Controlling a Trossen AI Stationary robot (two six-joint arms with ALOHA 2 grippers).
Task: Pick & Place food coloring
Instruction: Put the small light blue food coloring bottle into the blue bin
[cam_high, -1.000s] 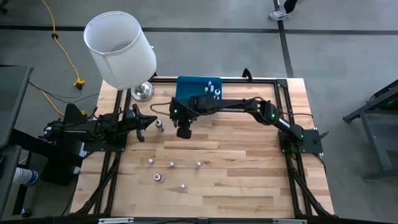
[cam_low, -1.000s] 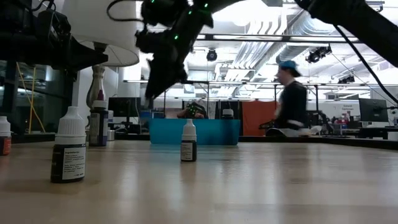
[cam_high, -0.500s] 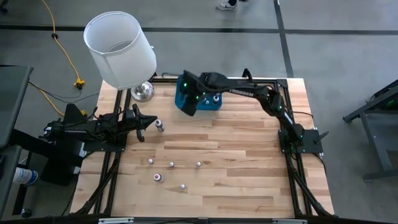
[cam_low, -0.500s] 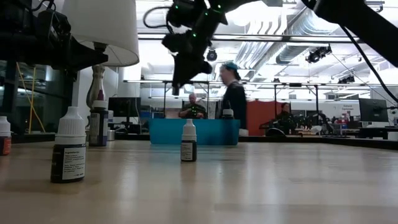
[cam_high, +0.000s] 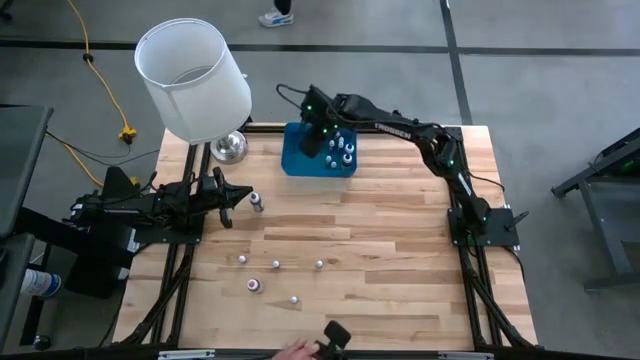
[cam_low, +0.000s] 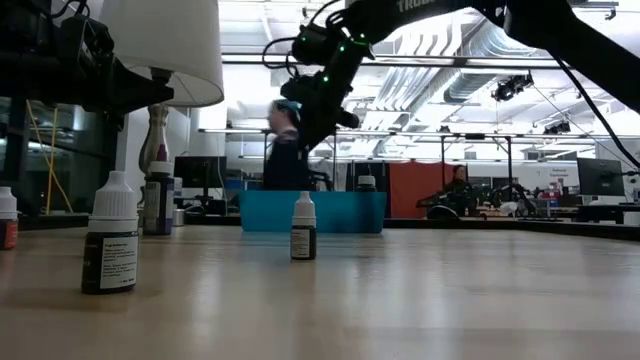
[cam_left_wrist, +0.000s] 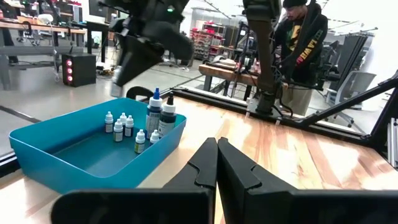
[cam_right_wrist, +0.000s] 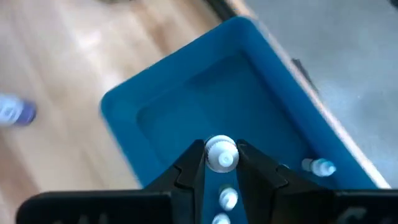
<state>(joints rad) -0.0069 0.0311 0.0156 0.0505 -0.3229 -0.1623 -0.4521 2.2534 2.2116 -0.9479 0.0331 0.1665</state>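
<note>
Left pincer (cam_high: 238, 197), fingers pressed together and gripping nothing, rests at the light wooden desk's (cam_high: 400, 270) left edge. Small white-capped dropper bottles (cam_high: 276, 265) stand scattered mid-desk. Right pincer (cam_right_wrist: 221, 163) hangs above the blue plastic tray (cam_high: 298, 163), clasping one white-capped bottle (cam_right_wrist: 221, 153); further bottles (cam_left_wrist: 124, 124) stand inside the tray.

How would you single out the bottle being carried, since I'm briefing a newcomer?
Find the blue rectangular plastic tray beside the white lampshade. Above it hangs the right claw, shut on a white-capped dropper bottle. Unlike the bottles standing in the tray or on the wooden table, it is held aloft.
</note>
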